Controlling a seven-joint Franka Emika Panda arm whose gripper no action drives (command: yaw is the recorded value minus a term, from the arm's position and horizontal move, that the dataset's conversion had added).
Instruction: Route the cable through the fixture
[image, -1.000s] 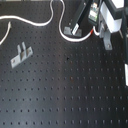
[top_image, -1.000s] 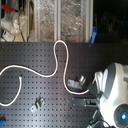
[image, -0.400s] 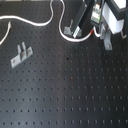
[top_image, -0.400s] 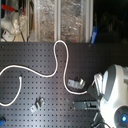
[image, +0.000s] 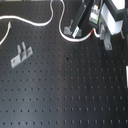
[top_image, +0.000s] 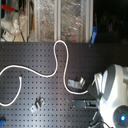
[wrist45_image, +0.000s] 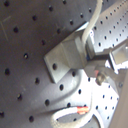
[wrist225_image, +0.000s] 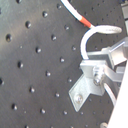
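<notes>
Two metal fixtures sit on the black perforated table (image: 65, 95): a clip fixture (image: 70, 31) close under the arm, seen also in the second exterior view (top_image: 76, 83), and a second fixture (image: 21, 54) well apart from it toward the first exterior view's left, untouched by the cord. The cable (top_image: 35, 73) runs in loose white curves across the board in the second exterior view, rises in a tall loop, then drops to the nearer clip; in the first exterior view it (image: 30, 22) comes in from the left and arcs down to that same clip. Both wrist views show the cord reaching the grey bracket (wrist45_image: 65, 57) (wrist225_image: 87, 82), with its red mark (wrist225_image: 86, 21) just beside, and also visible in the first wrist view (wrist45_image: 81, 108). The gripper (image: 86, 25) hangs right at this clip, fingers crowded by metal (whether they pinch the cord or stand apart I cannot tell). The step in hand looks like threading at the first clip. Next would likely be seating the cord fully in its slot, then carrying slack toward the far fixture without dragging it out.
</notes>
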